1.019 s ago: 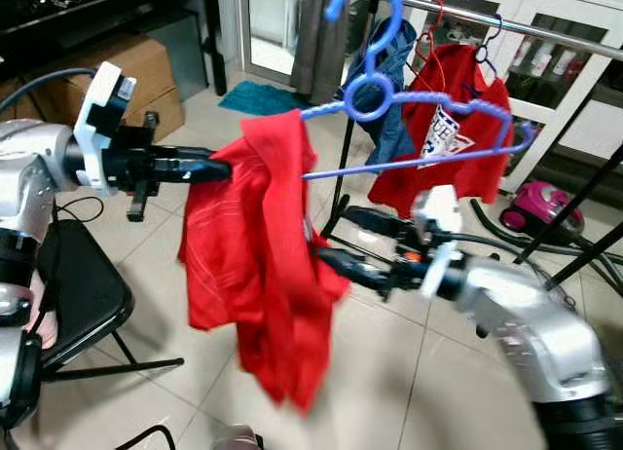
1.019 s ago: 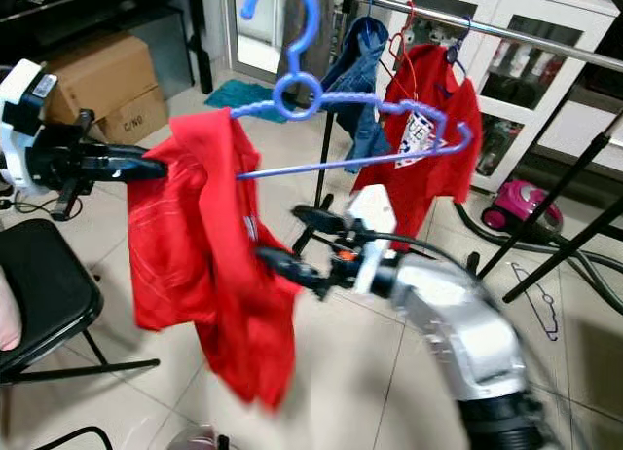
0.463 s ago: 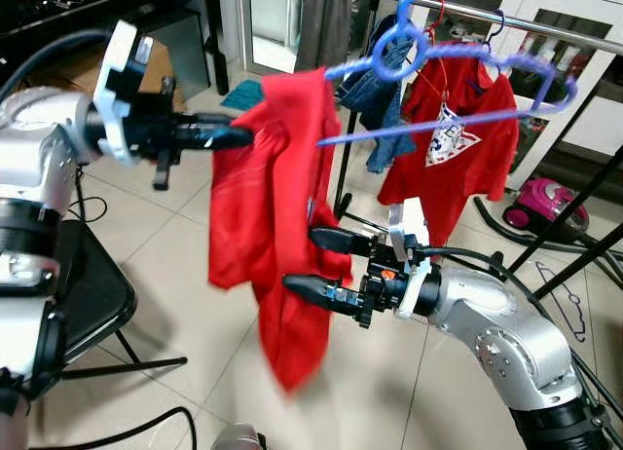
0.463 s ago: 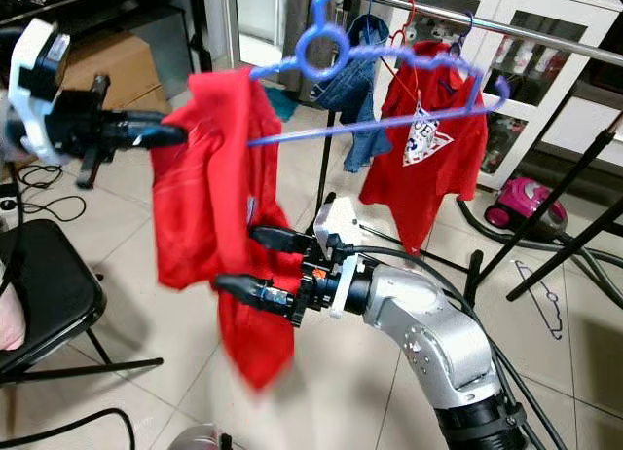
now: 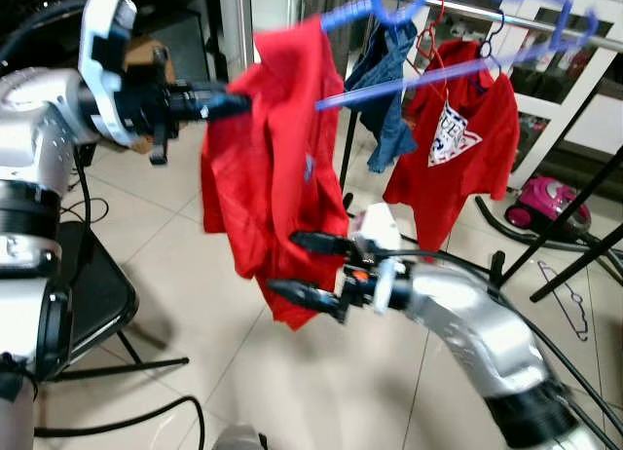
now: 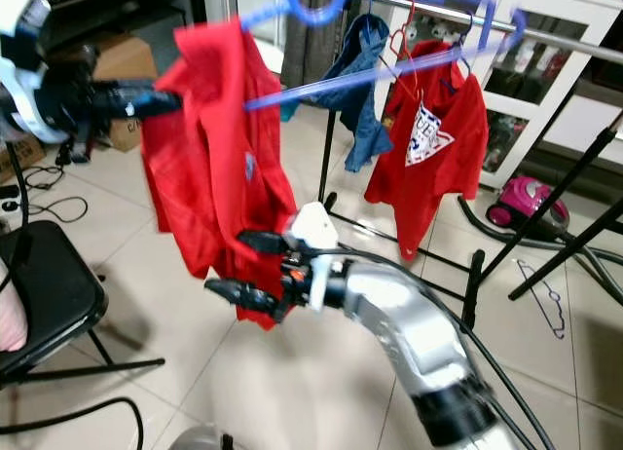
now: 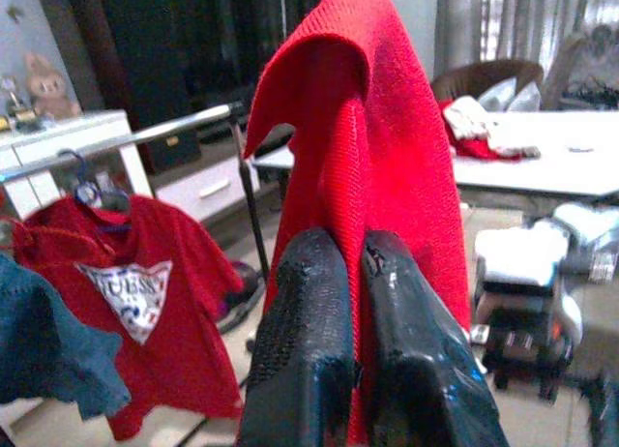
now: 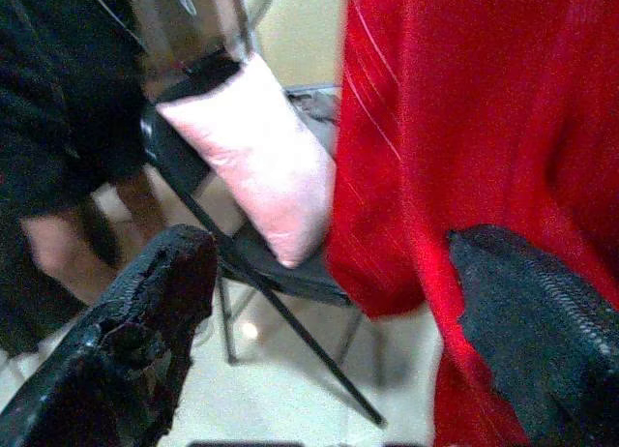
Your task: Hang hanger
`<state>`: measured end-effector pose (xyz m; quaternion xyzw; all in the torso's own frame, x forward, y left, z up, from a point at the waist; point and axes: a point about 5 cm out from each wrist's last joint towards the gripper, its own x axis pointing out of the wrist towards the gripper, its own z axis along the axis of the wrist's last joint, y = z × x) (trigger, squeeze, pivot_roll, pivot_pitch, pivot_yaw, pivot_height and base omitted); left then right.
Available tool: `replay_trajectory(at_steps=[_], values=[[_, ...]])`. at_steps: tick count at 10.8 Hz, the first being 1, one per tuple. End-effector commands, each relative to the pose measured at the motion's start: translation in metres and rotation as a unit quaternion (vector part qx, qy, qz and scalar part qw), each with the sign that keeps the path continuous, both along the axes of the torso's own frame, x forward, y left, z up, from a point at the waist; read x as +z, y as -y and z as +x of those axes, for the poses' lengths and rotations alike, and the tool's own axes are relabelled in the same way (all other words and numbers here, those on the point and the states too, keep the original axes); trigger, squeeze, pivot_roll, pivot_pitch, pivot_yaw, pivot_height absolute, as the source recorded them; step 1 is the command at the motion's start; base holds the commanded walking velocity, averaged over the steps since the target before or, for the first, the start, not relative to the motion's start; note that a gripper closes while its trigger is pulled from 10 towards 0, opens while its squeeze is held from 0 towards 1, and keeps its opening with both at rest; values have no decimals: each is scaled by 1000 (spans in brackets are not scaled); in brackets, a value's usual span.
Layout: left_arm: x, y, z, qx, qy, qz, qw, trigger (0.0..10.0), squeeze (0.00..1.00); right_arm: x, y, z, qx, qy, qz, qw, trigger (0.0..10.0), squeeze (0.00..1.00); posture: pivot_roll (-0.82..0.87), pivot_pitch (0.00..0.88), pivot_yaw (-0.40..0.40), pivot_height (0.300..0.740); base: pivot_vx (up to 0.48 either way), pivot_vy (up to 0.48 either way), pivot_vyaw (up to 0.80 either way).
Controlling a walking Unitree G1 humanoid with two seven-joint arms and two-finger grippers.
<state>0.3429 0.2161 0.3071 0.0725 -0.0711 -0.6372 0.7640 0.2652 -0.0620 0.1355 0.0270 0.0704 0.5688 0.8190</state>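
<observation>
Hanger (image 5: pixel 428 21), blue plastic, is raised high at the top of the head views, its long bar running from the left gripper's side up toward the clothes rail (image 5: pixel 506 17), hook end uppermost near that rail. A red shirt (image 5: pixel 277 168) drapes over its near end and hangs down.

Left gripper (image 5: pixel 234 104) is clamped tight on the shoulder of the red shirt at the hanger's near end; in the left wrist view the two black fingers (image 7: pixel 309 360) press together with red cloth pinched between them. Right gripper (image 5: pixel 297 267) sits lower, at the shirt's bottom hem, fingers spread wide and holding nothing; in the right wrist view the cloth hangs between the parted fingers (image 8: pixel 145 312).

Right wrist view also takes in a black folding chair (image 8: pixel 251 258) with a pink cushion (image 8: pixel 256 162) and a person's bare legs (image 8: pixel 58 253) beside it. Left wrist view shows a white table (image 7: pixel 551 157) behind.

On the rail hang a second red shirt (image 5: pixel 453 148) with a white print and a denim garment (image 5: pixel 384 90). Floor (image 5: pixel 195 304) is pale tile. A cardboard box (image 6: pixel 122 70) stands at the left.
</observation>
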Motion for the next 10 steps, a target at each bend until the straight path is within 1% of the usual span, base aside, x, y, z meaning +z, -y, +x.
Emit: replay_trajectory(at_steps=[1, 2, 3, 4, 5, 6, 7, 8, 9, 10], values=[[16, 2, -1, -10, 23, -22, 999, 0, 0, -1, 0, 9, -31, 17, -15, 999, 10000, 0, 122, 0, -3, 740, 0, 0, 0], [15, 2, -2, -13, 21, -17, 1000, 0, 0, 5, 0, 15, -54, 26, 0, 998, 10000, 0, 124, 0, -7, 740, 0, 0, 0], [12, 1, -3, -11, 20, -10, 1000, 0, 0, 9, 4, 15, -56, 36, 3, 998, 10000, 0, 127, 0, -14, 740, 0, 0, 0], [10, -1, -3, -7, 20, -8, 1000, 0, 0, 12, 12, 10, -42, 38, 6, 998, 10000, 0, 129, 0, -19, 740, 0, 0, 0], [10, -3, -4, -2, 21, -10, 1000, 0, 0, 16, 28, -1, -12, 39, 5, 999, 10000, 0, 129, 0, -24, 740, 0, 0, 0], [10, -3, -4, -1, 22, -11, 1000, 0, 0, 16, 37, -6, 1, 39, -1, 999, 10000, 0, 128, 0, -25, 740, 0, 0, 0], [10, -5, -6, 0, 21, -14, 1000, 0, 0, 17, 59, -13, 2, 43, -22, 999, 10000, 0, 124, 0, -23, 740, 0, 0, 0], [10, -6, -6, 1, 21, -17, 1000, 0, 0, 19, 67, -10, -18, 48, -24, 998, 10000, 0, 120, 0, -19, 740, 0, 0, 0], [10, -5, -7, -1, 21, -20, 1000, 0, 0, 21, 68, -4, -45, 53, -18, 997, 10000, 0, 119, 0, -18, 740, 0, 0, 0], [10, -1, -6, 1, 24, -28, 999, 0, 0, 21, 51, 1, -55, 50, 7, 997, 10000, 0, 122, 0, -14, 740, 0, 0, 0]])
